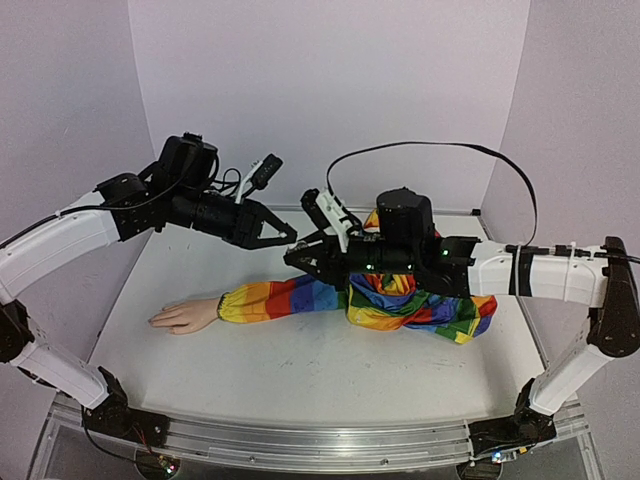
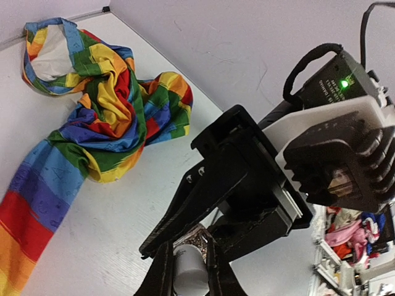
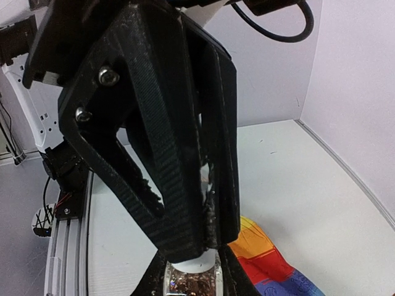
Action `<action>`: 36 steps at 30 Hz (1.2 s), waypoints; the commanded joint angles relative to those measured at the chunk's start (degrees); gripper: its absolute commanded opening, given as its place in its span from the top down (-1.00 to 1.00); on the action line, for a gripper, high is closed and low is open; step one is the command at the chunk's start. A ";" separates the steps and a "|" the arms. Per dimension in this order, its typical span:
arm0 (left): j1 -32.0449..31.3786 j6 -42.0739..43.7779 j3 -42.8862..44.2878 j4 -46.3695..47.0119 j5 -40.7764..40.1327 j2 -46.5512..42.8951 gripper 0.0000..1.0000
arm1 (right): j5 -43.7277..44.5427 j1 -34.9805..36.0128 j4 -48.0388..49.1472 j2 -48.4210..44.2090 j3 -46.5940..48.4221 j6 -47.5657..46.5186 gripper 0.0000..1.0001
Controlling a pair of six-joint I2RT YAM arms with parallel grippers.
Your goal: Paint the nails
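Clenching the white cap (image 2: 189, 270), the left gripper (image 2: 188, 276) is facing the right gripper (image 3: 188, 280), which is grasping the glass bottle (image 3: 184, 283). At eight o'clock the nails (image 1: 154, 320) are lying: tiny, hard, likely slick, on a light mannequin hand (image 1: 188, 315) probably needing steadying at the sleeve (image 1: 290, 297) cuff.

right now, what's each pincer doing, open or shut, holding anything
left pincer: closed on the white cap.
right pincer: closed, holding the glass bottle under that cap.
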 commanded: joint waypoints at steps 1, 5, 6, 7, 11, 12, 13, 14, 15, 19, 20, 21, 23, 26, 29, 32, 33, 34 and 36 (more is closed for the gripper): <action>-2.01 1.89 3.69 -2.33 -3.91 0.37 0.89 | 3.16 0.60 3.55 0.23 3.32 -0.08 0.95; -2.14 2.67 2.85 -6.63 -19.33 -1.46 1.00 | 10.23 0.32 1.79 0.80 1.65 -0.42 -0.14; -2.12 2.84 2.27 -7.39 -22.83 -2.08 1.00 | 11.04 0.02 1.38 0.89 0.94 -0.50 -0.33; -2.02 2.78 1.60 -7.96 -26.08 -2.75 1.00 | 11.38 -0.50 1.06 0.90 0.19 -0.25 -0.49; 1.09 0.50 -2.41 -10.58 -33.10 -4.29 1.00 | 13.91 -2.37 -0.40 -0.09 -2.57 2.03 -0.82; 2.09 -0.11 -4.05 -10.73 -33.56 -5.22 1.00 | 14.78 -2.75 -0.47 -0.61 -3.44 2.41 -0.84; 3.70 -1.25 -6.16 -10.77 -35.28 -6.23 1.00 | 15.48 -3.15 -0.64 -1.19 -4.21 2.96 -0.86; 6.53 -2.01 -8.21 -10.92 -35.80 -7.62 1.00 | 16.16 -3.51 -0.68 -1.67 -4.84 3.34 -0.87; 8.60 -2.59 -10.69 -11.14 -36.56 -9.02 1.00 | 16.56 -3.95 -0.74 -2.21 -5.45 3.65 -0.87; 18.42 -4.53 -16.80 -14.08 -44.15 -13.95 1.00 | 17.73 -5.01 -1.10 -4.04 -7.22 4.10 -0.88; 22.17 -5.16 -18.11 -14.78 -44.41 -14.47 1.00 | 17.87 -5.13 -1.10 -4.29 -7.37 4.10 -0.88; 25.45 -5.71 -19.50 -15.43 -44.65 -14.83 1.00 | 17.92 -5.19 -1.07 -4.55 -7.52 4.10 -0.88; 31.38 -7.53 -21.90 -16.71 -46.70 -15.41 1.00 | 18.00 -5.23 -1.10 -4.72 -7.51 4.10 -0.88; 37.74 -12.74 -26.73 -16.22 -48.82 -16.54 1.00 | 17.89 -5.23 -1.10 -4.72 -7.49 4.10 -0.88; 42.27 -18.90 -31.94 -15.01 -50.68 -17.20 1.00 | 17.97 -5.19 -1.04 -4.70 -7.44 5.77 -0.88; 43.28 -25.24 -36.15 -14.66 -54.99 -19.86 1.00 | 18.80 -5.30 -1.10 -5.18 -7.78 5.84 -0.88; 43.27 -26.72 -37.19 -14.50 -56.85 -20.72 1.00 | 18.99 -5.27 -1.18 -5.43 -7.83 5.72 -0.88; 43.29 -28.07 -38.31 -14.40 -58.77 -21.33 1.00 | 19.20 -5.27 -1.20 -5.69 -7.92 5.64 -0.88; 43.30 -30.22 -40.12 -14.39 -60.91 -21.23 1.00 | 19.50 -5.35 -1.17 -6.22 -8.17 5.56 -0.88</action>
